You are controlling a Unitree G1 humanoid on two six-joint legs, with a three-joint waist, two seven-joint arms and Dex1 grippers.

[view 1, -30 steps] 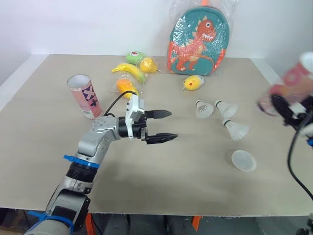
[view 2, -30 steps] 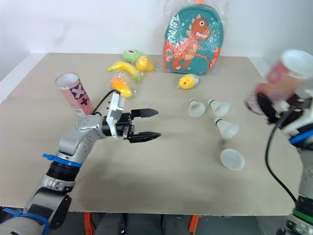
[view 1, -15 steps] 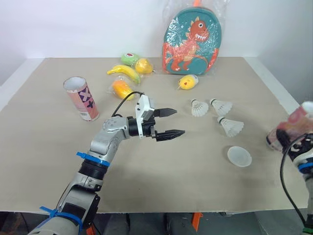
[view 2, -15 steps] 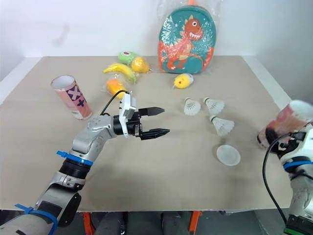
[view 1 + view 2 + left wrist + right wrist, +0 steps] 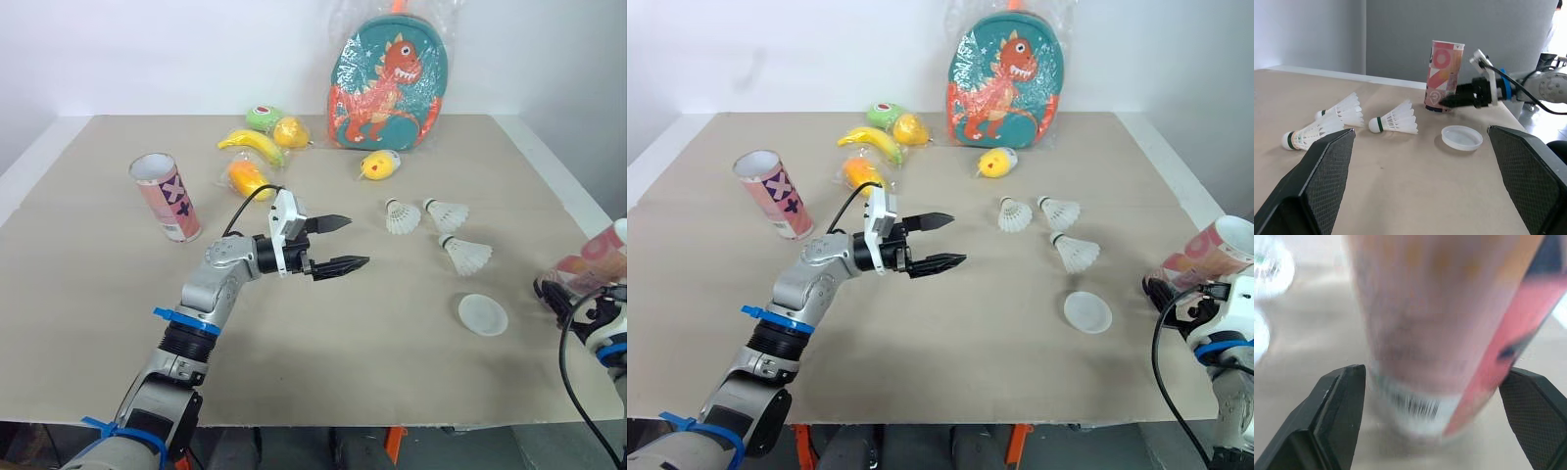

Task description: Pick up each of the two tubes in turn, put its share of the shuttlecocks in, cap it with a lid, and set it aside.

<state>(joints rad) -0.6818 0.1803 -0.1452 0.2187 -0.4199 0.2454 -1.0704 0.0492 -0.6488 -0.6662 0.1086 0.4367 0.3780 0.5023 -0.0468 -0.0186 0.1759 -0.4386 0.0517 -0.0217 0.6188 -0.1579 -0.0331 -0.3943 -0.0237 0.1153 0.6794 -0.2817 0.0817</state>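
A pink tube (image 5: pixel 1213 250) stands on the table's right edge, its base between the fingers of my right gripper (image 5: pixel 1161 289), which is shut on it; the left wrist view shows this tube (image 5: pixel 1444 73) upright. A second pink tube with X marks (image 5: pixel 167 196) stands open-topped at the left. Three shuttlecocks (image 5: pixel 402 217) (image 5: pixel 446 213) (image 5: pixel 468 255) lie right of centre, with a clear lid (image 5: pixel 483 314) nearer me. My left gripper (image 5: pixel 353 242) hovers open and empty over the middle of the table, pointing toward the shuttlecocks.
A dinosaur backpack (image 5: pixel 384 78) in plastic stands at the back. A banana (image 5: pixel 253 143), a green fruit (image 5: pixel 265 117), a lemon (image 5: pixel 294 130), an orange packet (image 5: pixel 247 176) and a yellow toy (image 5: pixel 382 164) lie in front of it. The table (image 5: pixel 392 372) ends close to the right tube.
My right gripper has brought the pink tube down from the air to the table's right edge. The left gripper has edged slightly toward the shuttlecocks, still open.
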